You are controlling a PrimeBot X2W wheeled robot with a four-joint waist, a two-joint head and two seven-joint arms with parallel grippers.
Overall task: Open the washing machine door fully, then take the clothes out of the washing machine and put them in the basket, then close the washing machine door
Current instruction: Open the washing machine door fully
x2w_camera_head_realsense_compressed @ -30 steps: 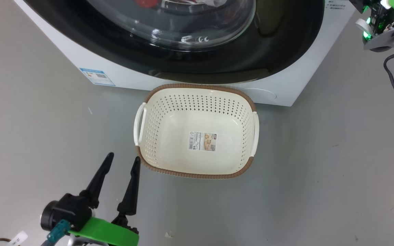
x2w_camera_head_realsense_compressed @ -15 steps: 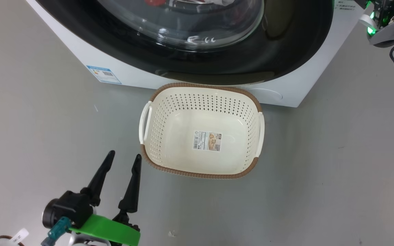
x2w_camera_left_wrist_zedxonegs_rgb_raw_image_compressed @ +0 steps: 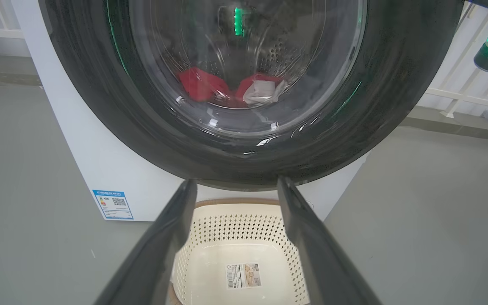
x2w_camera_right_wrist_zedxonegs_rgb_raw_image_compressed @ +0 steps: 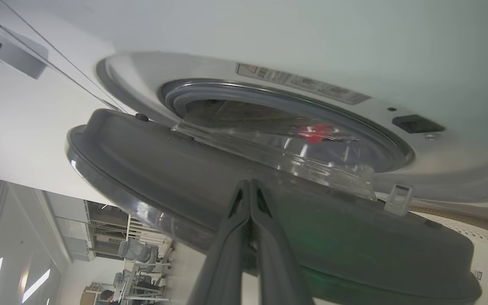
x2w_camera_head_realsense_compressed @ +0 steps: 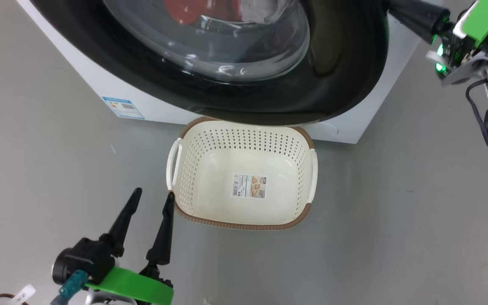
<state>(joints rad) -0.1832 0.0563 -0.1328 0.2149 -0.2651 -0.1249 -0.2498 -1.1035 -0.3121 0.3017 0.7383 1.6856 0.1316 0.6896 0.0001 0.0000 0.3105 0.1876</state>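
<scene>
The task has barely begun: the large round washing machine door, glossy black around a bulging clear glass bowl, stands ajar rather than fully open. In the right wrist view a gap shows between it and the front of the big white front-loading washing machine. The right hand has its two long dark fingers pressed together, holding nothing, with their tips against the door's dark inner face near its edge; I judge it is levering the door outward. The soft bright red and white clothes lie inside the steel drum, seen through the glass, so none are out yet. The small cream perforated plastic basket with a brown woven-look rim is empty but for a paper label on its bottom. It sits on the grey floor just before the machine. Emptying the drum and closing the door all remain. The door's rim overhangs the basket's far edge, and the half-open door blocks the way to the drum. The left hand, fingers spread and empty, hovers just beside the basket's near left corner.
</scene>
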